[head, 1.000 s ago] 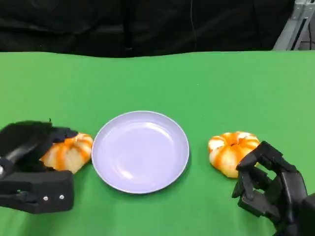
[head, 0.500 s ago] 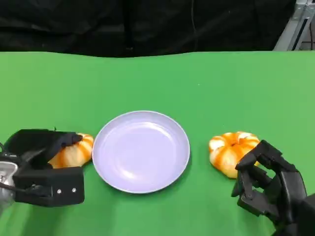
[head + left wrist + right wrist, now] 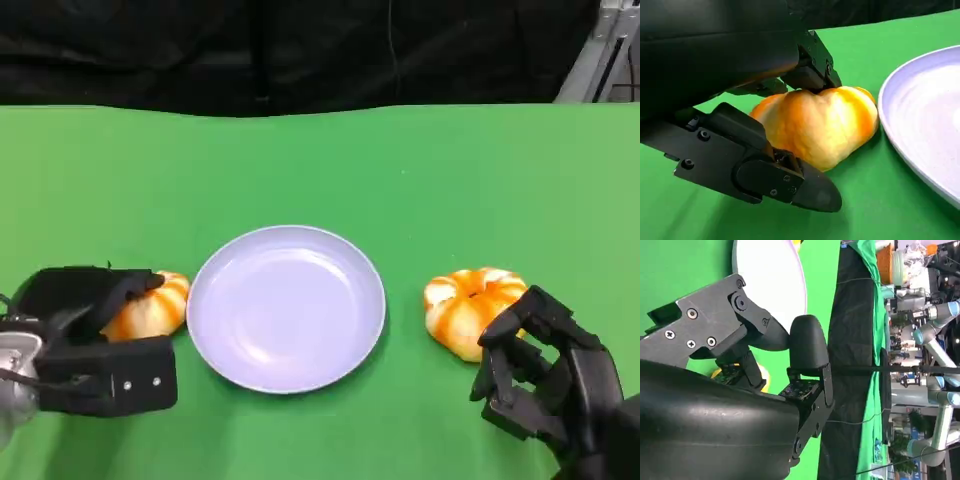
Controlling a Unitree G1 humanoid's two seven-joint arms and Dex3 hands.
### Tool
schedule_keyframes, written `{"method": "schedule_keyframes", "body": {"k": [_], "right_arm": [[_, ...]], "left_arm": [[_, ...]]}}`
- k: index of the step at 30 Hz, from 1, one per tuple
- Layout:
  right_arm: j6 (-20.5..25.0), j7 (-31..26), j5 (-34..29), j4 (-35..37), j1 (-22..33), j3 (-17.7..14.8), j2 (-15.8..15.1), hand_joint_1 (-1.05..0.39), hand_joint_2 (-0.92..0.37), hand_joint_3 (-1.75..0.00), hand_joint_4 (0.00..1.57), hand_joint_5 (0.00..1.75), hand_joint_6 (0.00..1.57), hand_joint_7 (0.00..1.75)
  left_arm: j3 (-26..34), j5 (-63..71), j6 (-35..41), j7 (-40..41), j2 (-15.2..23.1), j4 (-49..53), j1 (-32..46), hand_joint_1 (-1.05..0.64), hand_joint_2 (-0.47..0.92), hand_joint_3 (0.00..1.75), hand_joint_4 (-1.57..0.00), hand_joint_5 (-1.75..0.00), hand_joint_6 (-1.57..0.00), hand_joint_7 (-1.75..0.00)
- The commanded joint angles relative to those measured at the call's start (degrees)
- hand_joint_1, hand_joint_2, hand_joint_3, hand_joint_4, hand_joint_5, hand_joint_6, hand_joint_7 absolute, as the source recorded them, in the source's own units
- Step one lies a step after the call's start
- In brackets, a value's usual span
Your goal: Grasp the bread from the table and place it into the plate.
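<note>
The green table [image 3: 450, 170] carries everything. Midway across it, nearer the front edge than the back, sits the lavender plate [image 3: 286, 307], flat and upward-facing. Just off its left rim lies the bread [image 3: 148, 306] I am after, a rounded orange-and-cream loaf, long axis roughly along the front edge, narrower end toward the plate. My left hand [image 3: 85, 335] holds it, fingers over its top and thumb against its near side; in the last second this hand mainly moved down. A second bread [image 3: 468, 308] lies right of the plate. My right hand [image 3: 545, 375] hovers beside it, fingers curled, holding nothing, unmoved.
</note>
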Motion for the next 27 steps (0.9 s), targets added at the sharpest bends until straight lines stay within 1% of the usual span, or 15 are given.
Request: {"method": "schedule_keyframes", "body": {"k": [1, 2, 3, 5, 8, 9, 10, 11, 12, 13, 14, 16, 19, 21, 27], "right_arm": [[1.17, -0.04, 0.24, -1.58, 0.62, -0.33, -0.93, -0.14, -0.59, -1.16, 0.81, 1.75, 0.6, 1.64], [1.14, 0.03, 0.26, -1.51, 0.58, -0.38, -1.0, -0.14, -0.59, -1.16, 0.81, 1.75, 0.6, 1.64], [1.11, 0.09, 0.29, -1.46, 0.56, -0.41, -1.05, -0.13, -0.59, -1.15, 0.81, 1.75, 0.6, 1.64], [1.51, -0.05, 0.33, -1.67, 0.54, -0.42, -0.94, -0.13, -0.6, -1.15, 0.81, 1.75, 0.6, 1.65], [1.73, -0.34, 0.08, -1.95, 0.64, -0.4, -0.88, -0.13, -0.6, -1.14, 0.82, 1.75, 0.6, 1.64], [1.58, -0.36, 0.02, -1.84, 0.62, -0.42, -0.89, -0.13, -0.61, -1.14, 0.82, 1.75, 0.6, 1.64], [1.55, -0.24, 0.13, -1.71, 0.6, -0.5, -0.95, -0.12, -0.61, -1.14, 0.82, 1.75, 0.6, 1.64], [1.56, -0.14, 0.25, -1.62, 0.58, -0.56, -0.99, -0.12, -0.61, -1.14, 0.82, 1.75, 0.6, 1.64], [1.87, 0.05, 0.37, -1.72, 0.6, -0.59, -1.12, -0.12, -0.61, -1.14, 0.81, 1.75, 0.6, 1.64], [2.02, 0.13, 0.42, -1.73, 0.57, -0.63, -1.22, -0.13, -0.61, -1.13, 0.81, 1.75, 0.6, 1.64], [2.11, 0.17, 0.43, -1.73, 0.56, -0.65, -1.28, -0.13, -0.61, -1.13, 0.81, 1.75, 0.59, 1.64], [1.76, 0.17, 0.5, -1.45, 0.56, -0.66, -1.2, -0.13, -0.61, -1.13, 0.81, 1.75, 0.59, 1.64], [1.59, 0.51, 0.94, -1.33, 0.49, -0.84, -1.32, -0.13, -0.61, -1.13, 0.81, 1.75, 0.6, 1.65], [1.63, 0.54, 0.98, -1.46, 0.49, -0.89, -1.3, -0.13, -0.61, -1.12, 0.81, 1.75, 0.6, 1.65], [2.08, 0.77, 0.93, -1.73, 0.54, -0.93, -1.52, -0.14, -0.61, -1.13, 0.82, 1.75, 0.61, 1.64]], "left_arm": [[-0.09, -1.62, -0.62, 0.65, -0.44, 1.82, 1.23, -0.32, 0.92, 0.1, -0.75, -0.08, -0.67, -0.03], [0.63, -2.79, -0.63, 0.71, -0.94, 1.89, 1.69, -0.27, 0.92, 0.11, -0.78, -0.08, -0.68, -0.03], [1.06, -3.71, -0.61, 0.77, -1.28, 1.93, 2.0, -0.19, 0.92, 0.13, -0.92, -0.13, -0.75, -0.05], [1.58, -5.13, -1.28, 1.43, -1.68, 2.29, 2.49, -0.09, 0.92, 0.16, -1.03, -0.15, -0.86, -0.08], [1.96, -6.58, -1.54, 2.11, -1.99, 2.51, 2.84, -0.03, 0.92, 0.16, -1.16, -0.18, -1.04, -0.13], [2.05, -6.86, -1.48, 2.79, -2.08, 2.53, 2.93, -0.01, 0.92, 0.17, -1.17, -0.34, -1.12, -0.15], [2.13, -7.15, -1.42, 3.37, -2.19, 2.59, 2.97, 0.01, 0.92, 0.2, -0.95, -1.03, -1.13, -0.37], [2.15, -7.29, -1.41, 3.83, -2.26, 2.67, 2.99, 0.0, 0.92, 0.16, -0.81, -1.38, -0.95, -0.82], [2.29, -7.49, -1.47, 4.32, -2.33, 2.66, 3.04, 0.0, 0.92, 0.14, -0.74, -1.56, -0.82, -1.12], [2.45, -7.57, -1.61, 5.03, -2.32, 2.55, 3.1, -0.01, 0.92, 0.24, -0.7, -1.67, -0.66, -1.43], [2.55, -7.59, -1.72, 5.54, -2.3, 2.48, 3.14, -0.01, 0.92, 0.3, -0.66, -1.71, -0.56, -1.59], [2.84, -7.55, -1.06, 6.68, -2.15, 1.68, 3.04, 0.0, 0.92, 0.32, -0.62, -1.74, -0.47, -1.7], [3.12, -7.5, -0.76, 7.42, -1.77, 0.5, 2.58, 0.02, 0.92, 0.19, -0.6, -1.75, -0.46, -1.69], [3.71, -8.02, -0.62, 7.26, -1.56, -0.44, 2.38, 0.02, 0.92, 0.18, -0.6, -1.75, -0.47, -1.7], [5.65, -9.66, -0.28, 5.79, -0.63, -4.13, 1.88, 0.01, 0.92, 0.32, -0.64, -1.75, -0.52, -1.7]]}}
